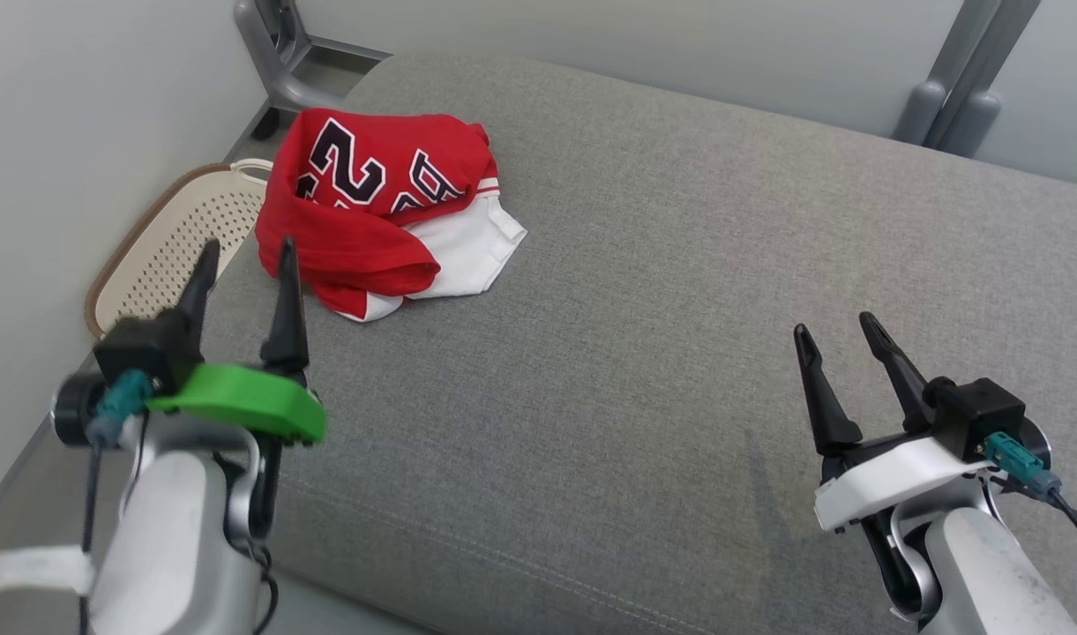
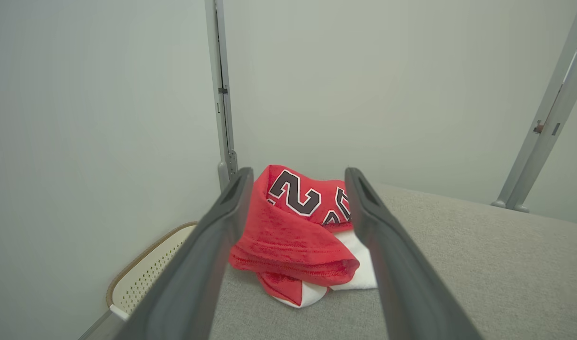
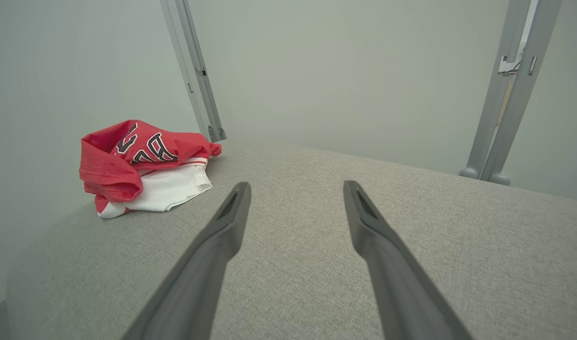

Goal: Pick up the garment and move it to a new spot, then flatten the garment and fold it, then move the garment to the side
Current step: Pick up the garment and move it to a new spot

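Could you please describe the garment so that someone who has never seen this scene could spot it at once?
Start at the wide grey cushion and go to its far left corner, next to the perforated cream basket beside its edge. The garment lies crumpled there. It is the one bright red-and-white thing, with big black numerals outlined in white.

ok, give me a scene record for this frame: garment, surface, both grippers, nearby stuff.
surface: grey fabric cushion
garment: red and white jersey, crumpled heap at the cushion's far left
left gripper: open, empty, just short of the jersey
right gripper: open, empty, over bare cushion
nearby: perforated cream basket beside the cushion's left edge
stage: jersey not yet picked up
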`<state>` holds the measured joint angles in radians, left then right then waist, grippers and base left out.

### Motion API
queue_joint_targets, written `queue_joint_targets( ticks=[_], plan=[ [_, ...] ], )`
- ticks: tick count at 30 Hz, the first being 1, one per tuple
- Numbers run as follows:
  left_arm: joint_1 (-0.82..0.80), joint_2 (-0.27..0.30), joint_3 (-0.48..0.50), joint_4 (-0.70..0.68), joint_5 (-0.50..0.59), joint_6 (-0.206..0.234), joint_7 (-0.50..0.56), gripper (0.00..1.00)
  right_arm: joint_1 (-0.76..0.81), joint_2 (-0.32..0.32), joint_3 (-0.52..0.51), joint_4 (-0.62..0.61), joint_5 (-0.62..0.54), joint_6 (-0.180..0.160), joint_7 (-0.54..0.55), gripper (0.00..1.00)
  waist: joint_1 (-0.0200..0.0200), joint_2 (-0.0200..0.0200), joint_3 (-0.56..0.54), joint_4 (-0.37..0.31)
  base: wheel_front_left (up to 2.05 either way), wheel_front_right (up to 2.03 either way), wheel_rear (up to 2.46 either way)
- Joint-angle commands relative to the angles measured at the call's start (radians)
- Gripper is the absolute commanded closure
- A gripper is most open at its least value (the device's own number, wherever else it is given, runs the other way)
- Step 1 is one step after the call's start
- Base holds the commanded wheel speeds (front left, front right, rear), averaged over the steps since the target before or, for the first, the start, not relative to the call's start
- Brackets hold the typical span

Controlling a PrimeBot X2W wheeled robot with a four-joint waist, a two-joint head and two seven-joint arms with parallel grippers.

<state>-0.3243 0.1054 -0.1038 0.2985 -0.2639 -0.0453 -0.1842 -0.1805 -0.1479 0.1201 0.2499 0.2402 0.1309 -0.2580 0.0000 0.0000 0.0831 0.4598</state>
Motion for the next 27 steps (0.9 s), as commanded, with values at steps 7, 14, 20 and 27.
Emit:
queue_joint_targets(
  ticks=[7, 14, 20, 27],
  plan=[
    [-0.289, 0.078, 0.020, 0.069, -0.074, -0.046, 0.210, 0.00, -0.053, -0.019, 0.010, -0.028, -0.014, 0.000, 0.010, 0.00, 0.0000, 0.0000, 0.077, -0.049, 0.00, 0.00, 0.00],
    [-0.472, 0.141, 0.039, 0.310, -0.169, -0.076, 0.343, 0.00, -0.094, -0.037, 0.016, -0.044, -0.021, 0.000, 0.022, 0.00, 0.0000, 0.0000, 0.171, -0.111, 0.00, 0.00, 0.00],
    [-0.566, 0.196, 0.051, 0.502, -0.235, -0.084, 0.392, 0.00, -0.130, -0.055, 0.024, -0.060, -0.026, 0.000, 0.032, 0.00, 0.0000, 0.0000, 0.254, -0.154, 0.00, 0.00, 0.00],
    [-0.614, 0.234, 0.044, 0.641, -0.276, -0.086, 0.422, 0.00, -0.146, -0.067, 0.019, -0.068, -0.026, 0.000, 0.032, 0.00, 0.0000, 0.0000, 0.294, -0.174, 0.00, 0.00, 0.00]
  ],
)
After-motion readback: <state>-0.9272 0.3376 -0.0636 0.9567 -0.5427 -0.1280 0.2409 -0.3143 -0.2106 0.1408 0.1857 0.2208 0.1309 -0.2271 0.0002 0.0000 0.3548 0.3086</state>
